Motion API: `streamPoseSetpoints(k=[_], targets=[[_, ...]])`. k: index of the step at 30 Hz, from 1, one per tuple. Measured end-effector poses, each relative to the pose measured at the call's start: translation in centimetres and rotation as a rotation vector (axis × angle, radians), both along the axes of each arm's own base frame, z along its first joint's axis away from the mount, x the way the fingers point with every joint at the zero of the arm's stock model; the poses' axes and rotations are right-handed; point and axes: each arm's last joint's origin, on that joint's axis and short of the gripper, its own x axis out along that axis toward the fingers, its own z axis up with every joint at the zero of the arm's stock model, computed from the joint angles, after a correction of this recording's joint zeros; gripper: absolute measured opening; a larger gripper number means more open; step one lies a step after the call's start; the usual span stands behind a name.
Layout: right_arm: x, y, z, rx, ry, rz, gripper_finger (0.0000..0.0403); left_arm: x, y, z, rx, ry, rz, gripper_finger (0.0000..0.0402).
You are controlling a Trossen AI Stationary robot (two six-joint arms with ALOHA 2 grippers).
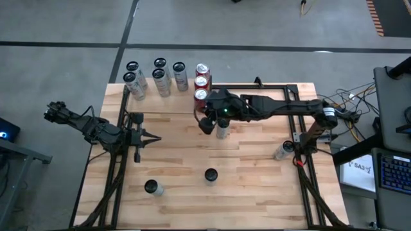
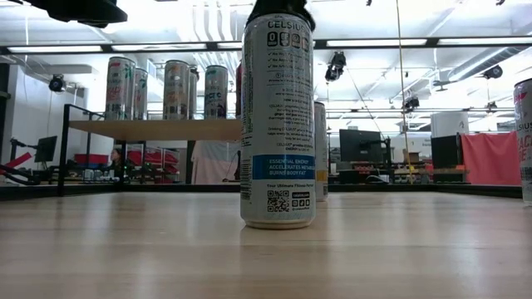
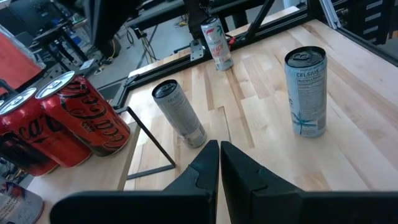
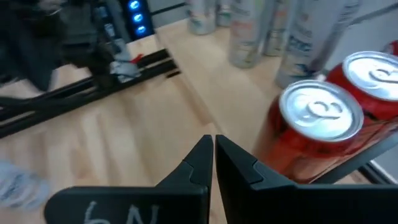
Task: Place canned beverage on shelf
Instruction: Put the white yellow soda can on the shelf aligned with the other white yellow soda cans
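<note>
looking down, you see the shelf (image 1: 167, 90) at the table's (image 1: 257, 192) far edge, already carrying five silver cans (image 1: 158, 76) and three red cans (image 1: 202, 82). your right gripper (image 1: 207, 122), jaws closed on nothing, hangs just beside the red cans, with a loose can (image 1: 222, 130) standing next to it. two dark-topped cans (image 1: 210, 174) stand well away from the shelf, another (image 1: 282, 151) off to the side. your left gripper (image 1: 151, 136), jaws closed and empty, waits near the shelf's other end.

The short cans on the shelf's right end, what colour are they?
Red with black script lettering and silver tops; the red cans show best in the left wrist view.
</note>
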Motion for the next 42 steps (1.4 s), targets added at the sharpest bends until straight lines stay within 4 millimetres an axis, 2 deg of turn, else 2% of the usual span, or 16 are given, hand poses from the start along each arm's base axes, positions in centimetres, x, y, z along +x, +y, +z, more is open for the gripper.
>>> streamPoseSetpoints(k=[4,8,12,16,21,24,28,38,42], targets=[[-0.8,1.2,0.6,0.042,0.07,0.023,0.0009,0.2,-0.1,0.2,-0.014,-0.022,0.001,0.0],[-2.1,1.4,0.5,0.157,0.198,-0.012,0.0009,0.6,-0.3,0.3,-0.043,-0.041,0.006,0.0],[-3.5,1.3,-0.1,0.269,0.332,-0.094,0.0009,0.9,-0.4,0.2,-0.101,-0.034,0.026,0.0],[-4.5,1.1,-0.9,0.289,0.446,-0.141,0.0009,1.3,-0.6,-0.1,-0.148,-0.018,0.046,0.0],[-4.4,1.1,-0.8,0.287,0.436,-0.137,0.0012,2.0,-0.9,-0.4,-0.181,-0.006,0.06,0.0],[-4.4,1.1,-0.8,0.276,0.439,-0.124,0.0029,2.3,-1.1,-0.6,-0.182,0.007,0.064,0.0],[-4.4,1.1,-0.9,0.289,0.444,-0.14,0.0085,2.6,-1.2,-0.6,-0.177,0.016,0.065,0.0],[-4.5,1.1,-0.9,0.297,0.445,-0.151,0.0303,2.6,-1.2,-0.5,-0.167,0.014,0.062,0.0],[-4.4,1.1,-0.9,0.258,0.455,-0.122,0.0358,2.5,-1.1,-0.5,-0.169,0.008,0.062,0.0]])
